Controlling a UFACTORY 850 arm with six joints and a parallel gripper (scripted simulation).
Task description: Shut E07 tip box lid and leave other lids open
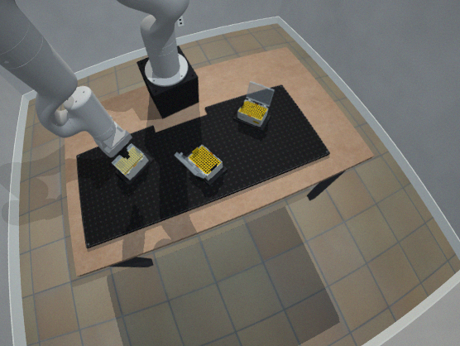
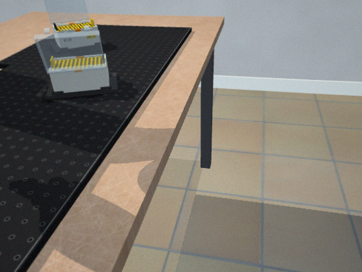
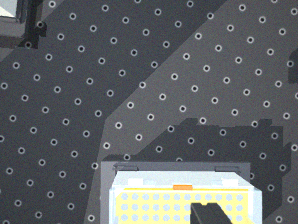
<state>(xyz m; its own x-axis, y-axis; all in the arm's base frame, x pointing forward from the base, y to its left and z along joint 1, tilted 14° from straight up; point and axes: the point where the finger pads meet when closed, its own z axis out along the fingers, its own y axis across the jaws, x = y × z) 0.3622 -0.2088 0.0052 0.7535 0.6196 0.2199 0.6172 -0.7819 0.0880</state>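
Note:
The box at the top view's left [image 1: 133, 171] [image 3: 165, 179] sits in its holder plate [image 3: 106, 181]. Its see-through lid [image 3: 165, 204] looks down over the tips; whether it is latched I cannot tell. Its sticker is hidden. My gripper [image 1: 127, 156] [image 3: 205, 205] is shut and empty, with its fingertips over this lid; contact is unclear. The middle box [image 1: 205, 160] [image 2: 79, 81] looks level, its lid [image 1: 188, 165] [image 2: 41, 49] open and leaning back, its sticker unseen. The right box [image 1: 251, 120] [image 2: 73, 27] reads E10, its lid [image 1: 261, 94] [image 2: 66, 11] standing open.
The black perforated board [image 1: 165, 186] [image 2: 65, 130] [image 3: 75, 100] lies on the wooden table [image 1: 232, 203] [image 2: 159, 107]. The robot's black base block [image 1: 179, 99] stands at the back between the right and left boxes. The middle box's holder corner [image 3: 31, 30] shows in the wrist view.

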